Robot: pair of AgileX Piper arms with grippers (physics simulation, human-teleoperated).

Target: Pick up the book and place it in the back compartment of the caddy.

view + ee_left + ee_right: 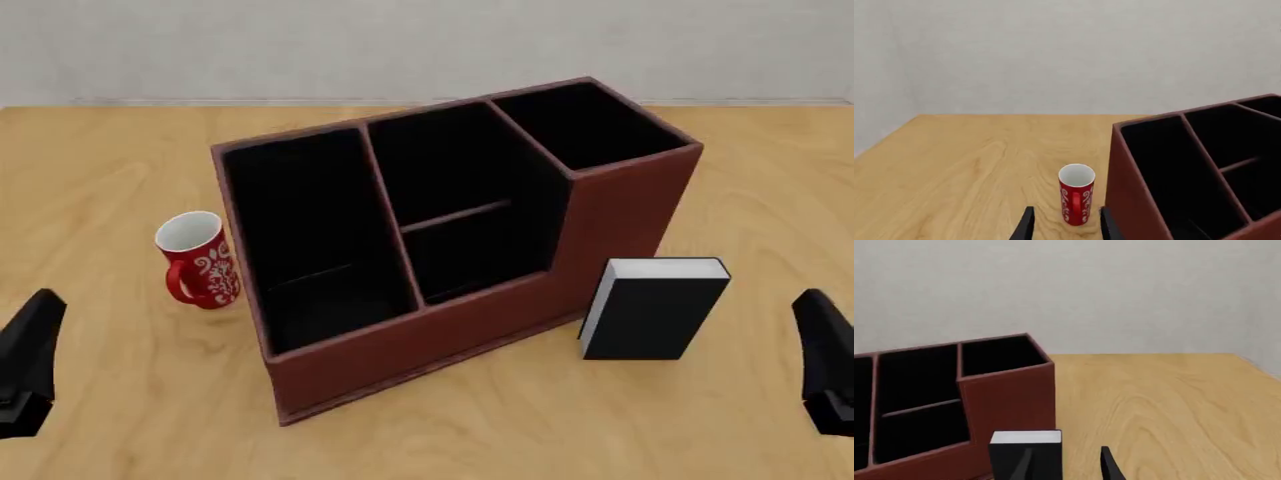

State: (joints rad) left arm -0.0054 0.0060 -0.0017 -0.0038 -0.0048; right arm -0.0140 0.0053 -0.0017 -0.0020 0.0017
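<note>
The book (651, 310), black with white page edges, stands upright on the table just right of the caddy (441, 330); it also shows in the right wrist view as the book (1024, 457). The back compartment (447, 160) is the tall squarish cell at the caddy's right end, beyond the middle column. My right gripper (821, 350) hovers right of the book, open and apart from it; in its own view the right gripper (1067, 450) points past the book's edge. My left gripper (34, 350) is open at the left, empty, with the left gripper (1066, 208) facing the mug.
A red-and-white patterned mug (200, 262) stands close to the caddy's left wall. The caddy also has a long cell (314, 230) on its left and two cells in its middle column. A pale wall closes off the table's far side.
</note>
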